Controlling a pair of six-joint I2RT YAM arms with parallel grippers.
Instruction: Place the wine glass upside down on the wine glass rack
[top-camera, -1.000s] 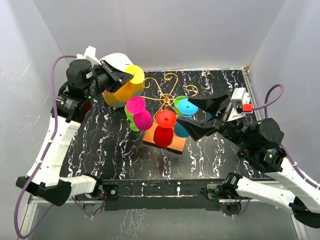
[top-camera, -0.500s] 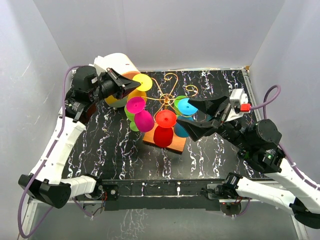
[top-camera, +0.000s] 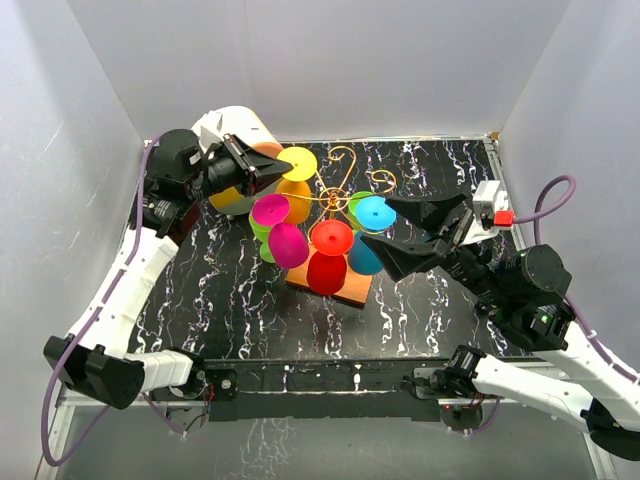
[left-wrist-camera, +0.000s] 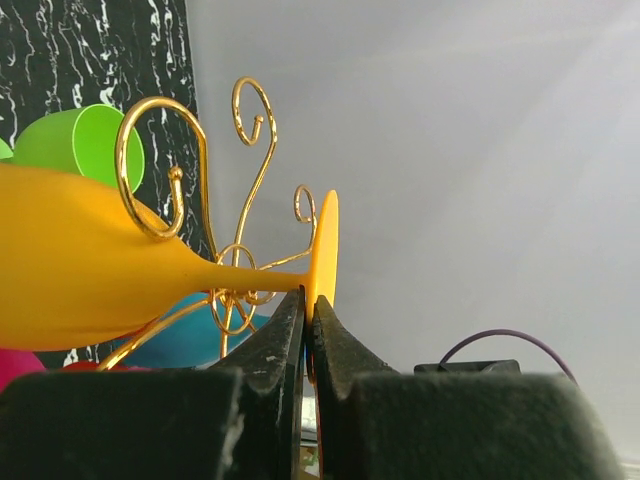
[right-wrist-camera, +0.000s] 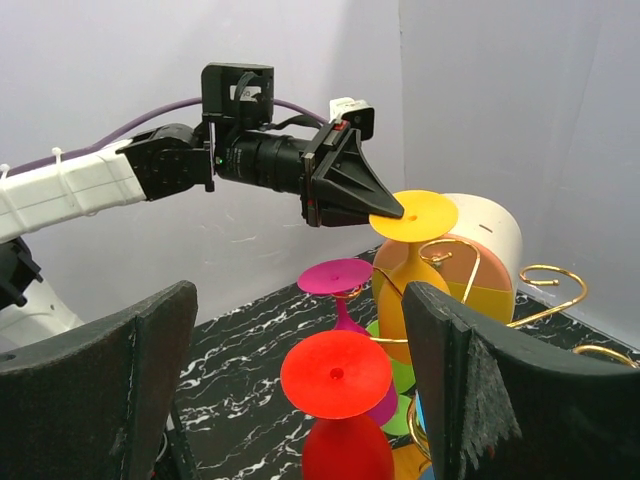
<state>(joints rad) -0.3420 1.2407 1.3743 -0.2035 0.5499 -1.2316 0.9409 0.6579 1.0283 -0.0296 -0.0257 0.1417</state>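
From above, the left gripper (top-camera: 288, 170) is pinched shut on the foot rim of the yellow wine glass (top-camera: 294, 198), at the far-left side of the wine glass rack (top-camera: 340, 162). The right gripper (top-camera: 375, 222) gapes wide and empty at the rack's right. Left wrist: the stem crosses the gold curls. Right wrist: the glass hangs foot up, bowl down.

Wine glass rack (top-camera: 356, 286) hemmed by magenta glass (top-camera: 287, 243), red glass (top-camera: 325, 270) and blue glass (top-camera: 372, 212). Cream box (top-camera: 240, 125) behind-left. Bare desk (top-camera: 225, 300) near-left.
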